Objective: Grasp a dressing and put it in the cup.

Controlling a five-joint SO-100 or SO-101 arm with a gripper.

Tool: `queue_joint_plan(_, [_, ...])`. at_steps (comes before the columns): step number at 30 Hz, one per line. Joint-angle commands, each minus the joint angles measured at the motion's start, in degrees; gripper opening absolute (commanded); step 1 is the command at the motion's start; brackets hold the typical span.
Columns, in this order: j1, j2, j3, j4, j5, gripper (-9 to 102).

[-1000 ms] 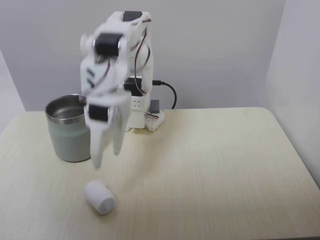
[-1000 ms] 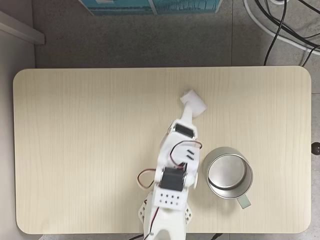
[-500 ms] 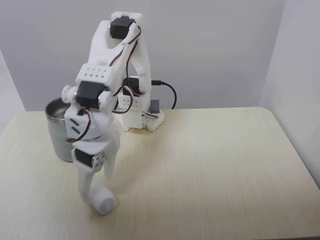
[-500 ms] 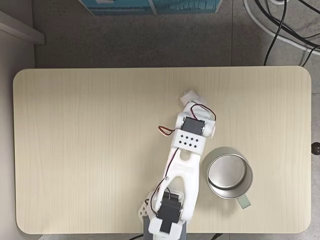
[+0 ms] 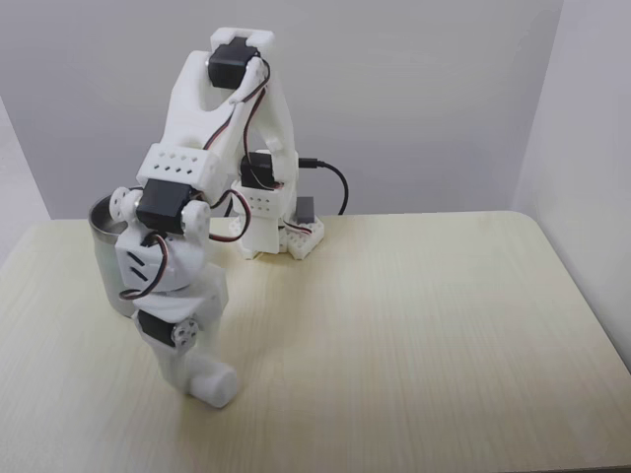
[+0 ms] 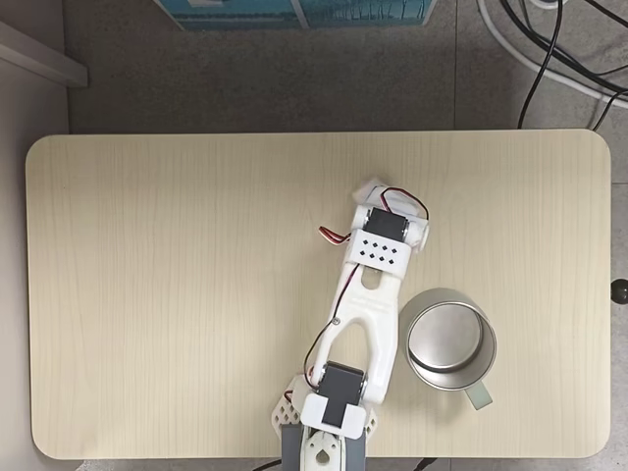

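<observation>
The dressing (image 5: 221,387) is a small white fuzzy roll lying on the wooden table, left of centre in a fixed view from the front. My white gripper (image 5: 202,379) has come straight down onto it, with its fingers (image 5: 175,367) at table height on either side of the roll. How tightly they sit on it does not show. In a fixed view from above, the wrist covers the roll, and just an edge of the dressing (image 6: 370,185) peeks out. The cup (image 5: 106,268), grey-green with a steel rim, stands behind the arm; from above, the cup (image 6: 447,292) stands right of the arm.
The arm's base (image 5: 271,232) with its black cable (image 5: 335,182) sits at the table's back edge. The wooden table (image 5: 424,325) is rounded at the corners. Cables (image 6: 549,59) and a teal box (image 6: 294,12) lie on the floor beyond the table.
The arm reached forward and down from above its base side and lowered its open fingers over the dressing. In the last half second it sank further, to table height.
</observation>
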State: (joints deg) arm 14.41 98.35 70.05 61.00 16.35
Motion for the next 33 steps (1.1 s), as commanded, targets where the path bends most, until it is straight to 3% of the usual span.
queue_joint_plan(1, [0.79,-3.69,1.67,0.00,-1.14,2])
queue_joint_plan(7, [1.14,-11.16,2.55,4.22,-0.88,0])
queue_joint_plan(19, [5.45,-26.63,16.70,24.26,-1.41,0])
queue_joint_plan(33, [21.71,-31.46,26.89,37.09,-11.51,0])
